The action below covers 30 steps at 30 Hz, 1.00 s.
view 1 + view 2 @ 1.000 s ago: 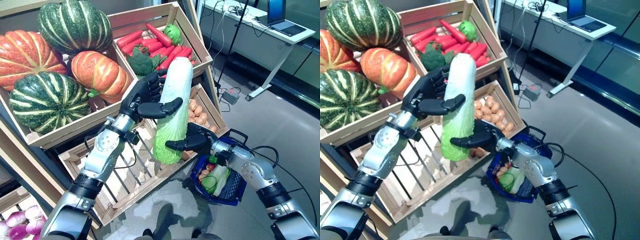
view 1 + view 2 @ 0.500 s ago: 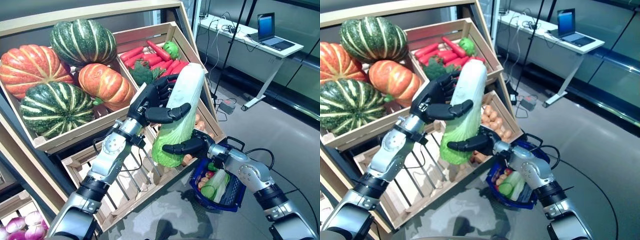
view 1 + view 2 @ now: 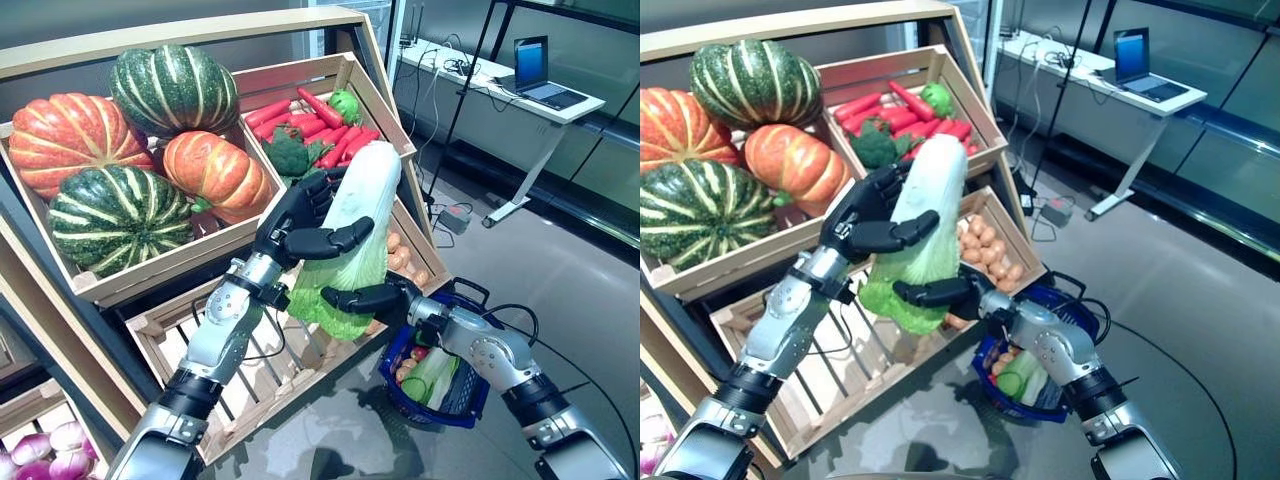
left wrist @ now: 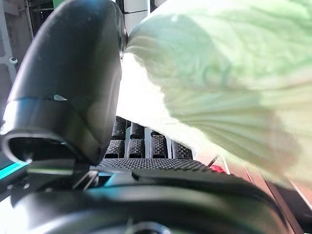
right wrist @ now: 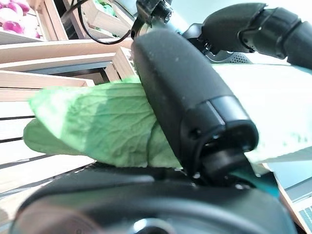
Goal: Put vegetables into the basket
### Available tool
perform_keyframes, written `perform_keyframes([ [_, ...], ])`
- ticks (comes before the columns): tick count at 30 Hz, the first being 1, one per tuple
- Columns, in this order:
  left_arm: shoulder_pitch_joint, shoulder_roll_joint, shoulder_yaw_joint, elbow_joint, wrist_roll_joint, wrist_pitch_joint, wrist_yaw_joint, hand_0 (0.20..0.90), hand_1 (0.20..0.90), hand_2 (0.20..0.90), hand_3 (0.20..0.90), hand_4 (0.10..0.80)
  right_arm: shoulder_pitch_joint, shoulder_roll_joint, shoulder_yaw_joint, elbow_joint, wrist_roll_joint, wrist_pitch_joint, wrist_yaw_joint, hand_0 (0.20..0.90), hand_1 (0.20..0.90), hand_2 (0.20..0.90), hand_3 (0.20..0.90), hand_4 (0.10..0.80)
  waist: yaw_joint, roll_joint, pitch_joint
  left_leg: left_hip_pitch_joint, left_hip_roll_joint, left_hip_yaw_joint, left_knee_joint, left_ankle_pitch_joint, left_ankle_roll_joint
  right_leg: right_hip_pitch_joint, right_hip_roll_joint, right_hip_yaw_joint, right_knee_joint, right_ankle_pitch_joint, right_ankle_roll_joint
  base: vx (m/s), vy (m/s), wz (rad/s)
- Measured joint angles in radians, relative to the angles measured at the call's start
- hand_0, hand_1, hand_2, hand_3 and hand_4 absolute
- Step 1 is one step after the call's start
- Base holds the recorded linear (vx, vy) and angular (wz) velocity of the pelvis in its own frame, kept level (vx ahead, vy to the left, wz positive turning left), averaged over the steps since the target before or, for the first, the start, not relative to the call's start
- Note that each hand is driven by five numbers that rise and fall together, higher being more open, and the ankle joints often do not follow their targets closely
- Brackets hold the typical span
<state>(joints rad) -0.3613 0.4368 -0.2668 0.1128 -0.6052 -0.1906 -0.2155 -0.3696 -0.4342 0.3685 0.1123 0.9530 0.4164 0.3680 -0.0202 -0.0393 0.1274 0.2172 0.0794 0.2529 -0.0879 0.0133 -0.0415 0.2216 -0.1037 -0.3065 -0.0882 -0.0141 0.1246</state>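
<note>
The cabbage (image 3: 357,235) is held in the air by both hands, white end tilted up, green leaves down. The left hand (image 3: 300,215) wraps its fingers and thumb around the cabbage's upper half; the right hand (image 3: 375,297) curls around the leafy end just below it. Below the right hand hangs the blue basket (image 3: 460,395), holding some vegetables. Behind the left hand, wooden crates (image 3: 345,75) hold pumpkins (image 3: 212,172) and carrots (image 3: 320,105).

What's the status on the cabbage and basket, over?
Left hand and right hand both gripping cabbage. Cabbage in the air, beside blue basket. Nothing blocking.
</note>
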Motion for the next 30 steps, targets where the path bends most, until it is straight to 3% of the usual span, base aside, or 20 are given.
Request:
perform_keyframes([
  [1, 0.001, 0.0, 0.0, 0.001, 0.0, 0.0, -0.001, 0.3, 0.3, 0.3, 0.3, 0.4, 0.002, 0.0, 0.0, 0.0, 0.0, 0.0, 0.0, 0.3, 0.3, 0.3, 0.3, 0.4, 0.001, 0.001, 0.0, 0.0, 0.0, 0.0, 0.0, 0.0, 0.0, 0.0, 0.0, 0.0, 0.0, 0.0, 0.0, 0.0, 0.0, 0.0],
  [2, 0.001, -0.001, 0.0, 0.003, 0.0, 0.0, -0.002, 0.444, 0.444, 0.444, 0.444, 0.496, 0.003, 0.0, 0.0, 0.0, 0.0, 0.0, 0.0, 0.3, 0.3, 0.3, 0.3, 0.4, 0.002, 0.001, 0.0, 0.0, 0.0, 0.0, 0.0, 0.0, 0.0, 0.0, 0.0, 0.0, 0.0, 0.0, 0.0, 0.0, 0.0, 0.0],
  [3, 0.001, -0.001, 0.0, 0.005, 0.0, 0.0, -0.004, 0.444, 0.444, 0.444, 0.444, 0.496, 0.006, 0.0, 0.0, 0.0, 0.0, 0.0, 0.0, 0.3, 0.3, 0.3, 0.3, 0.4, 0.004, 0.001, -0.001, 0.0, 0.0, 0.0, 0.0, 0.0, 0.0, 0.0, 0.0, 0.0, 0.0, 0.0, 0.0, 0.0, 0.0, 0.0],
  [4, 0.002, -0.001, 0.0, 0.006, 0.0, 0.0, -0.007, 0.9, 0.9, 0.9, 0.9, 0.8, 0.007, 0.0, 0.0, 0.0, 0.0, 0.0, -0.001, 0.3, 0.3, 0.3, 0.3, 0.4, 0.004, 0.001, -0.001, 0.0, 0.0, 0.0, 0.0, 0.0, 0.0, 0.0, 0.0, 0.0, 0.0, 0.0, 0.0, 0.0, 0.0, 0.0],
  [13, 0.069, 0.002, -0.019, 0.006, -0.057, 0.001, -0.079, 0.9, 0.9, 0.9, 0.9, 0.8, 0.028, 0.002, -0.025, 0.041, 0.001, -0.003, -0.037, 0.3, 0.3, 0.3, 0.3, 0.4, 0.001, 0.002, -0.001, 0.0, 0.0, 0.001, 0.0, 0.0, 0.001, 0.0, 0.0, 0.001, 0.0, 0.0, 0.0, 0.0, 0.0, 0.0],
  [19, 0.122, 0.003, -0.021, 0.006, -0.059, 0.004, -0.087, 0.9, 0.9, 0.9, 0.9, 0.8, 0.116, 0.01, -0.129, 0.077, 0.039, -0.024, -0.042, 0.3, 0.3, 0.3, 0.3, 0.4, -0.006, 0.002, -0.001, 0.002, 0.0, 0.009, 0.0, 0.0, 0.001, -0.003, 0.0, 0.008, 0.0, 0.0, 0.0, 0.005, -0.012, -0.02],
  [30, 0.186, 0.004, 0.13, 0.078, -0.077, 0.004, -0.074, 0.9, 0.9, 0.9, 0.9, 0.8, 0.326, 0.007, -0.298, 0.249, 0.038, -0.063, -0.076, 0.3, 0.3, 0.3, 0.3, 0.4, -0.026, 0.002, -0.002, 0.006, 0.005, 0.062, -0.001, 0.0, 0.001, -0.031, 0.007, 0.074, 0.0, 0.016, -0.004, 0.021, -0.035, -0.15],
])
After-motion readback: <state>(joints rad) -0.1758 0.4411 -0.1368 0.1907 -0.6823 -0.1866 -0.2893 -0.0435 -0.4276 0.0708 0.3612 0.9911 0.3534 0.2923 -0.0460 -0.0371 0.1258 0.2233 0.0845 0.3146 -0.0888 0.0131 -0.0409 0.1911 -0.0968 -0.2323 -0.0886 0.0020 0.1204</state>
